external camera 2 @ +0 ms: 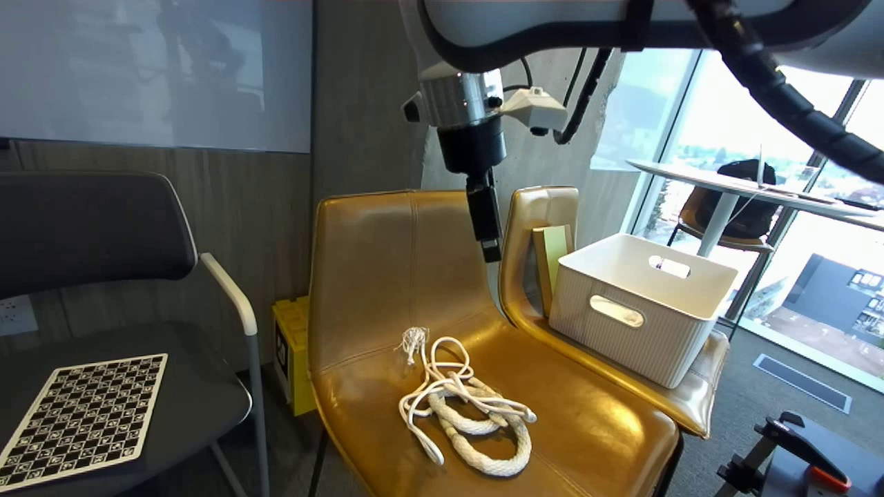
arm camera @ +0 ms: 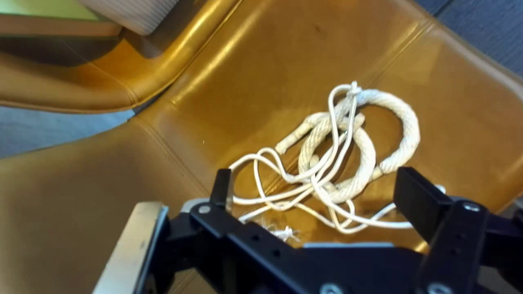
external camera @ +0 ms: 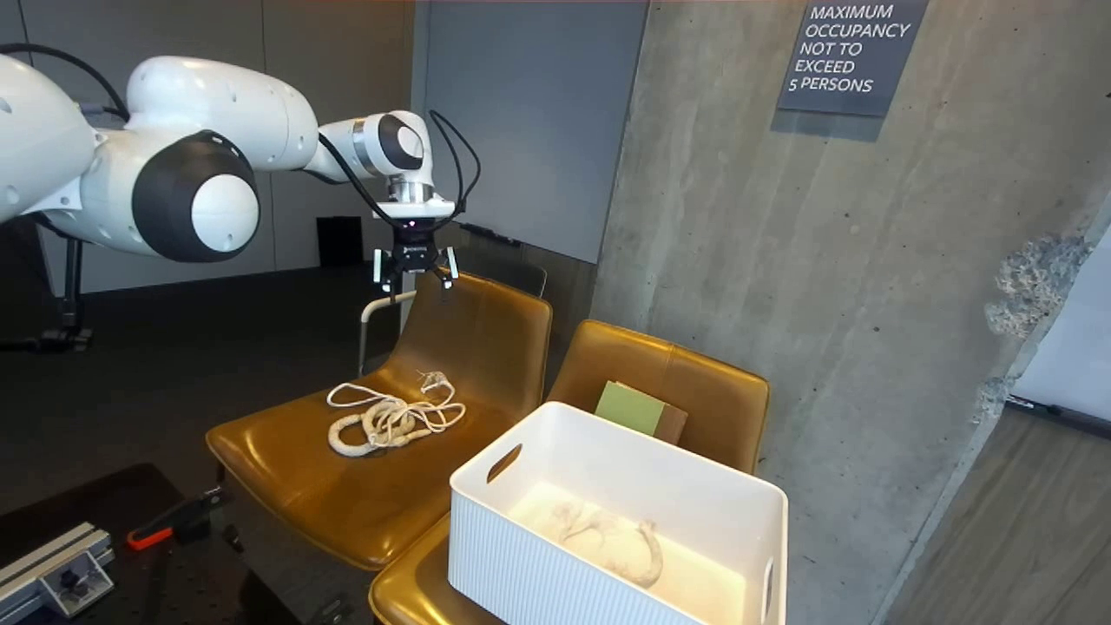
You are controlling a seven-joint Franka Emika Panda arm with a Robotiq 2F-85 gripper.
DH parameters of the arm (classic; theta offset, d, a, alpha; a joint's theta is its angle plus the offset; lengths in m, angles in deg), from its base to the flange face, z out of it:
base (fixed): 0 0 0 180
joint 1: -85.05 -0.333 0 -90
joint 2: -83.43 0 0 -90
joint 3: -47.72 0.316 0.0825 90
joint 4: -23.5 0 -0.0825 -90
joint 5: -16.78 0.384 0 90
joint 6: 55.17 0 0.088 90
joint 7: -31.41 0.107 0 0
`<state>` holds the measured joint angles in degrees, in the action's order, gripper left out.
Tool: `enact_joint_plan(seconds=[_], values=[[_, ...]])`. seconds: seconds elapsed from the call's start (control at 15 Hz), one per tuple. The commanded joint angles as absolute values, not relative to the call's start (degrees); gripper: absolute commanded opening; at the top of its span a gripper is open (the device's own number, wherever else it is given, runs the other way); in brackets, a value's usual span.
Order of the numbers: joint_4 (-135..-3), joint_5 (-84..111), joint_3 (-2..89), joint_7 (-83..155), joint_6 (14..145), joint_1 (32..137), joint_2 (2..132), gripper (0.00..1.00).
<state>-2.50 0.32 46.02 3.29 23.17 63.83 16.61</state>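
ngl, the gripper [external camera: 418, 279] hangs spread and empty, and any dip could snag the thin cord [arm camera: 314, 184] since its loops lie tangled over the thick rope [arm camera: 367, 157].

- A rope [external camera: 392, 423] lies on a chair [external camera 2: 587, 414].
- The gripper [external camera: 417, 279] hangs above that chair, apart from the rope.
- Right of that chair, in both exterior views, stands a second chair [external camera: 729, 386].
- A box [external camera: 555, 555] sits on the second chair, and a rope piece [external camera: 654, 555] lies in it.
- A slab [external camera: 629, 408] stands between the box and the second chair's backrest [external camera 2: 518, 262].
- Left of the first chair, in an exterior view, stands a third chair [external camera 2: 90, 231], with a board [external camera 2: 90, 417] on it.
- Between those two, farther back, stands a crate [external camera 2: 297, 366].
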Motion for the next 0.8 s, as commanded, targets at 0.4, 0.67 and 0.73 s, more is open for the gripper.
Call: enact_joint_plan(seconds=[0.4,0.67,0.73], values=[[-1.8,4.3,47.5,-2.8,33.3,69.9,13.3,1.00],[-1.8,4.5,47.1,-1.5,29.0,71.3,13.0,1.00],[-1.7,4.4,47.0,-1.3,28.2,71.6,12.8,1.00]])
